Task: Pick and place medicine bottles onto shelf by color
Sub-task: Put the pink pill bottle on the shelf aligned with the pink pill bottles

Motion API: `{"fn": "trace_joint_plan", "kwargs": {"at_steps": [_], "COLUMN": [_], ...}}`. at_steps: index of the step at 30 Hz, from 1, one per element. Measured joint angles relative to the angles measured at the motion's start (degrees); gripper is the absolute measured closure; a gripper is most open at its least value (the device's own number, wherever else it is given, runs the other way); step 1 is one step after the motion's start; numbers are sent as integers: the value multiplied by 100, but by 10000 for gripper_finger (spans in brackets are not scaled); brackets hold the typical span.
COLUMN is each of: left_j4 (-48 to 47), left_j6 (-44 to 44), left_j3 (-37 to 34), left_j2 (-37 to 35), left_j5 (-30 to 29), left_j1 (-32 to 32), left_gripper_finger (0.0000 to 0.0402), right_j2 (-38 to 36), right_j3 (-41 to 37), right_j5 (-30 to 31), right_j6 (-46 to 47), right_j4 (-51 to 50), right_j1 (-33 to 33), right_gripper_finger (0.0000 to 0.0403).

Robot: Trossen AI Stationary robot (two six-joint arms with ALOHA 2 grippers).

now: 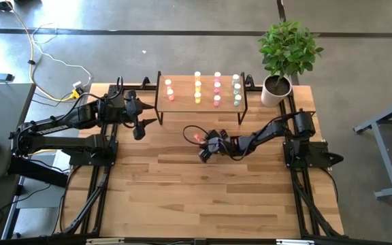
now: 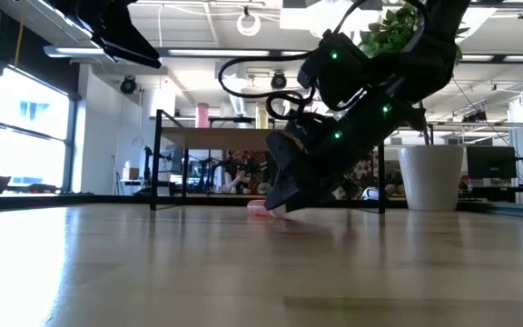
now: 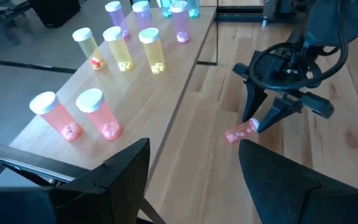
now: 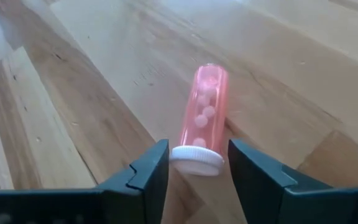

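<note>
We see the right end effector (image 4: 194, 171) low over the table (image 1: 182, 197), its two fingers on either side of the white cap of a red-orange bottle (image 4: 202, 118) lying on its side; the jaws are not yet clenched on it. This bottle lies just in front of the shelf (image 1: 182, 103), where the other medicine bottles (image 1: 217, 89) stand upright in colour rows. The left end effector (image 1: 139, 127) hangs released beside the shelf's left end.

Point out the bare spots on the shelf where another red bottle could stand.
The shelf is bare along its front edge and beside the two red bottles at its left end. Its middle and right are crowded with the yellow, pink and green rows.
</note>
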Motion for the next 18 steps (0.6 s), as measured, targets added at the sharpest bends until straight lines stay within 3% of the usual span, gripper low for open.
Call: {"fn": "trace_joint_plan", "kwargs": {"at_steps": [9,18], "left_j4": [0,-10], "left_j6": [-14,-223], "left_j3": [0,0], "left_j2": [0,0], "left_j5": [-122,-40], "left_j1": [1,-3], "left_gripper_finger": [163,163], "right_j2": [-7,-9], "right_j3": [0,103], "right_j5": [-250,-876], "right_j6": [-45,10], "right_j4": [-7,39], "right_j1": [-74,-80], "right_gripper_finger": [298,304]}}
